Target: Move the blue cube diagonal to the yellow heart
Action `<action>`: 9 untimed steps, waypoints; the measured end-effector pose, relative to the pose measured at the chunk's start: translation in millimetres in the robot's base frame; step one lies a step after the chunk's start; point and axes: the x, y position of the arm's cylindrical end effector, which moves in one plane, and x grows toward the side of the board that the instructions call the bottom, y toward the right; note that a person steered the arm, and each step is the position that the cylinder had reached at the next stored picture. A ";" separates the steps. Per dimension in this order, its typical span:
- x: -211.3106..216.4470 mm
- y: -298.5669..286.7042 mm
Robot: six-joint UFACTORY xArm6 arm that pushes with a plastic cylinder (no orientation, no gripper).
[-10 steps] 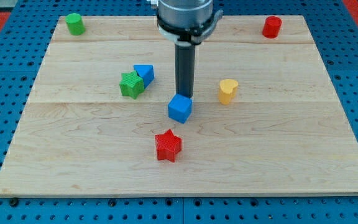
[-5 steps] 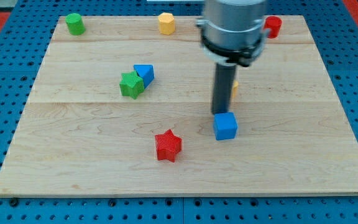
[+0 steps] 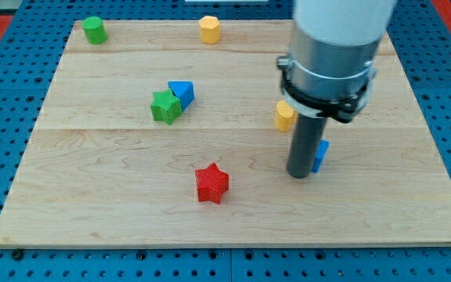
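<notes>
Wooden tabletop carried blocks. No gripper present: rod only, my tip touching blue cube on its view-left side. Cube, mostly hidden, lay below-right of yellow heart, roughly diagonal.

Small blue plastic cube: mostly hidden behind the rod, only its right edge shows, flat on the wooden board right of centre. Small yellow plastic heart block: upright, partly covered by the arm, up and to the view's left of the cube, near it, gap unclear.
</notes>
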 end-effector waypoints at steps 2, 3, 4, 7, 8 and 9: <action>-21.3 -56.3; -34.2 -20.8; -34.1 31.5; -56.8 61.9; -25.9 76.8; -26.2 80.4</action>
